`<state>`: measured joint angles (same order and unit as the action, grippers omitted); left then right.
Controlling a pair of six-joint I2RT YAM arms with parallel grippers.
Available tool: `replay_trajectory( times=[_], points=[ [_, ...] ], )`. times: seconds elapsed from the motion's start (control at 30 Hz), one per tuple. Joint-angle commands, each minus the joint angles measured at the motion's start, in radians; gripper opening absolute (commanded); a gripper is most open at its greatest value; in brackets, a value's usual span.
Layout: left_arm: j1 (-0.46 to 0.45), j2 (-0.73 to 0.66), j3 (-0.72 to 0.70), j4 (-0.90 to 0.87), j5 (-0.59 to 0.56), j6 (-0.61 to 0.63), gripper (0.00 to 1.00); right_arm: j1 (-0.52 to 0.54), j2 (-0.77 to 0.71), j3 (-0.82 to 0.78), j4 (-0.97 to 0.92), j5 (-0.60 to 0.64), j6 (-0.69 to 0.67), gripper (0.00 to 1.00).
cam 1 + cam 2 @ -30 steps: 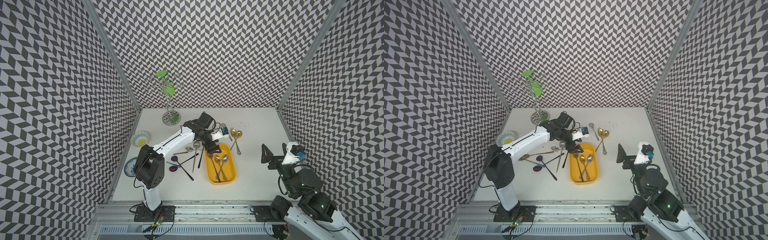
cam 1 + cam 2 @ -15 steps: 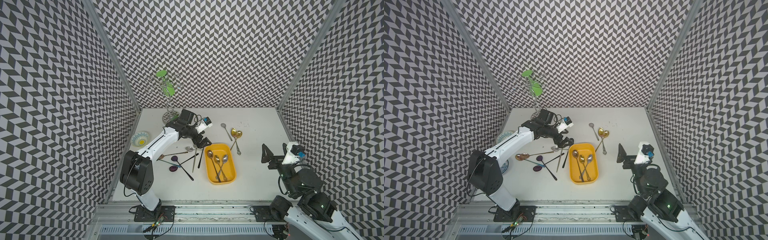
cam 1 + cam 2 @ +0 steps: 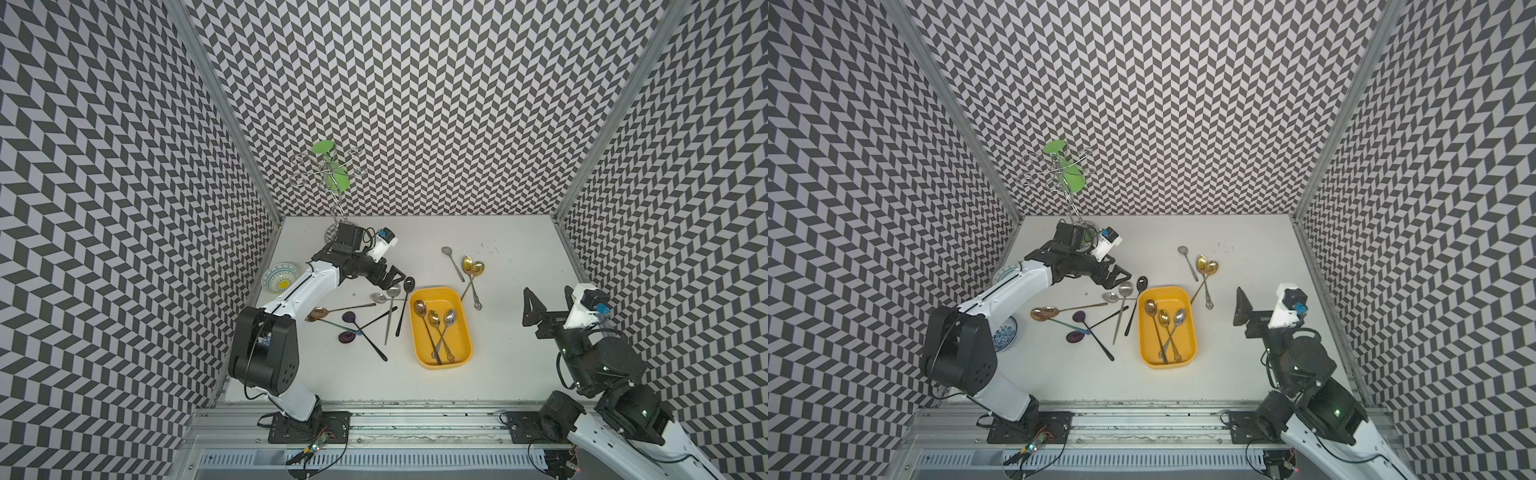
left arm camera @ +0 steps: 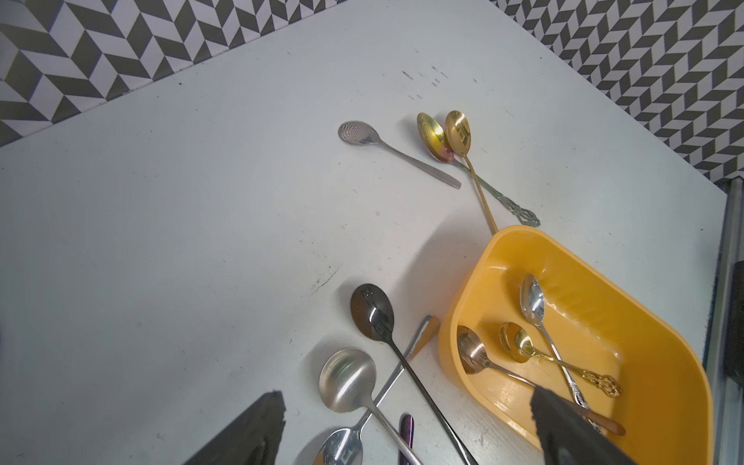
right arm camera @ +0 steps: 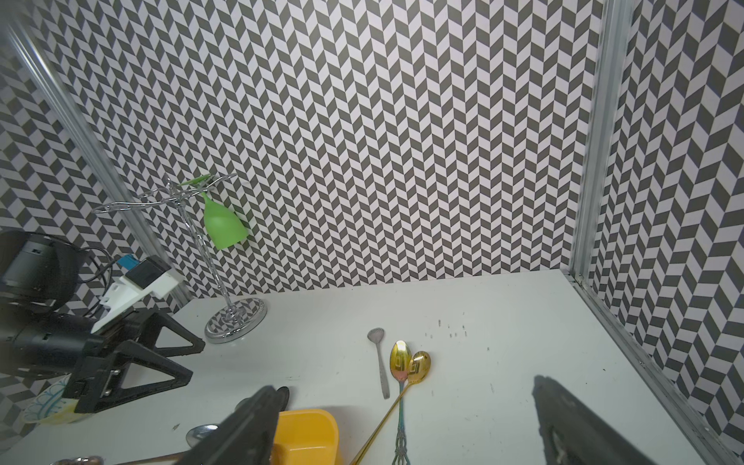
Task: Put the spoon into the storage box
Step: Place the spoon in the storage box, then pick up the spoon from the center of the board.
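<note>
Left end effector (image 3: 395,280) retreated, agape, right end effector (image 3: 547,290) agape, box (image 3: 460,337) holds three spoons (image 3: 434,319)

Three sides are closed in by walls (image 3: 415,104) papered in a black-and-white chevron pattern. The corners are marked by slanting aluminium posts (image 3: 224,104). A pale grey worktop (image 3: 511,365), lightly scuffed, is bounded at the front by a metal rail (image 3: 415,415). Everything is lit evenly and softly.
</note>
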<state>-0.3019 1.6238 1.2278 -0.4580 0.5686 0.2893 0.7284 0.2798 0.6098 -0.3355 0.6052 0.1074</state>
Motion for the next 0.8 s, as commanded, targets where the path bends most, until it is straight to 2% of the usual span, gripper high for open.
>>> replay_trajectory(
  times=[0.0,0.23,0.33,0.53,0.77],
  points=[
    [0.013,0.010,-0.025,0.050,-0.025,-0.016,1.00,-0.006,0.000,-0.012,0.049,-0.063,-0.011,0.99],
    [0.032,0.048,-0.019,0.048,-0.049,-0.027,1.00,0.004,0.098,-0.008,0.052,-0.356,-0.032,0.99],
    [0.033,0.069,-0.005,0.036,-0.048,-0.025,1.00,0.020,0.161,0.017,0.033,-0.440,-0.055,0.99],
    [0.034,0.124,0.018,0.017,-0.043,-0.022,0.98,0.060,0.196,0.032,0.004,-0.431,-0.051,0.99],
    [0.034,0.223,0.072,-0.033,-0.015,-0.028,0.94,0.060,0.093,0.013,0.010,-0.363,-0.035,0.99]
  ],
)
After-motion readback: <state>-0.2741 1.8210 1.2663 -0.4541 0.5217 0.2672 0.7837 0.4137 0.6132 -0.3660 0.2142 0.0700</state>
